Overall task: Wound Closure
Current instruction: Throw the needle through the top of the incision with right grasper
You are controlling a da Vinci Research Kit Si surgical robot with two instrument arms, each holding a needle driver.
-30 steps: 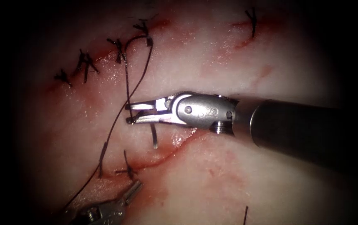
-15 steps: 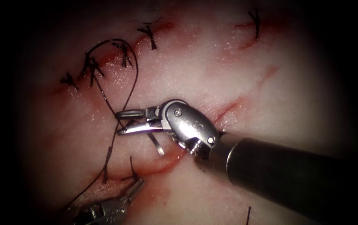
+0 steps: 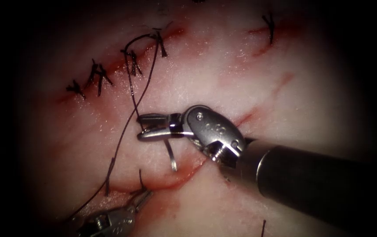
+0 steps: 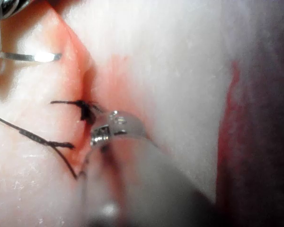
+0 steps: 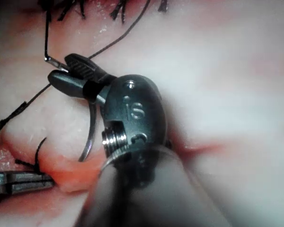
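Pale tissue (image 3: 285,87) lies under both tools. Just above the cut (image 3: 184,173), the needle (image 3: 170,154) is gripped by the right tool (image 3: 146,127), clear of the tissue. The left tool (image 3: 141,198) is closed. A stitch seems half done; careful aiming is needed.

curved steel needle (image 3: 169,153) hanging point-down above the red cut (image 3: 175,179), dark thread (image 3: 125,131) trailing left

The right gripper (image 3: 142,126) sits at centre, needle (image 3: 171,156) hanging toward six above the cut (image 3: 175,177). The left gripper (image 3: 143,196) lies at seven, on the cut's left end.
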